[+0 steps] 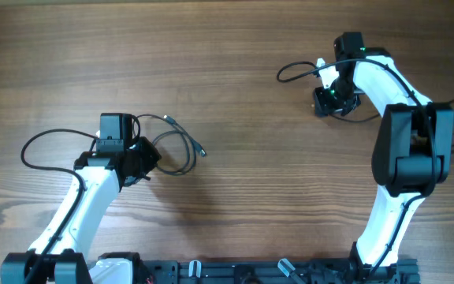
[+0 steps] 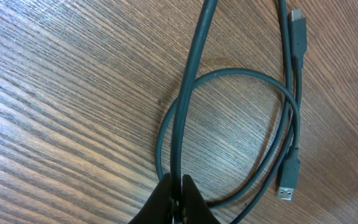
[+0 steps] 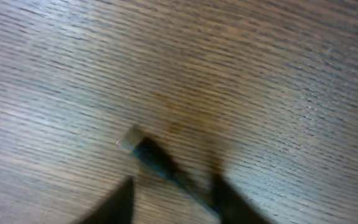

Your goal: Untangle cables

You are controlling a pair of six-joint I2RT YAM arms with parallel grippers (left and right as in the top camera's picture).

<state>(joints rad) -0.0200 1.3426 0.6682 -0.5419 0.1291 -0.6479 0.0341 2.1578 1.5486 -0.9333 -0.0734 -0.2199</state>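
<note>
- Jaws on my left gripper point(image 2: 176, 198) are pinched shut on one strand of the looped cable point(image 2: 229, 73). Those on my right gripper point(image 3: 176, 202) stand apart, straddling the second cable point(image 3: 157, 163) without clearly touching it (that view is badly blurred).
- The looped cable lies on the table point(image 1: 235, 47). The held strand crosses over its ring.
- Its USB plug point(image 2: 286, 191) and its other plug point(image 2: 297, 15) both sit just outside the ring, on the side away from the held strand.
- The second cable is well apart from the looped cable, under the right gripper, with its plug tip point(image 3: 128, 142) showing on the wood.
- Main risk, as I judge it: pulling the held strand away from the looped cable could cinch the ring into a knot, because the strand lies across it.
- A plug dragged past the ring could snag on it and haul the whole looped cable along.
- So thin a strand could slip from the pinch under a sharp tug.
- Closing the right gripper through this blur might nip only the plug tip, or miss.
</note>
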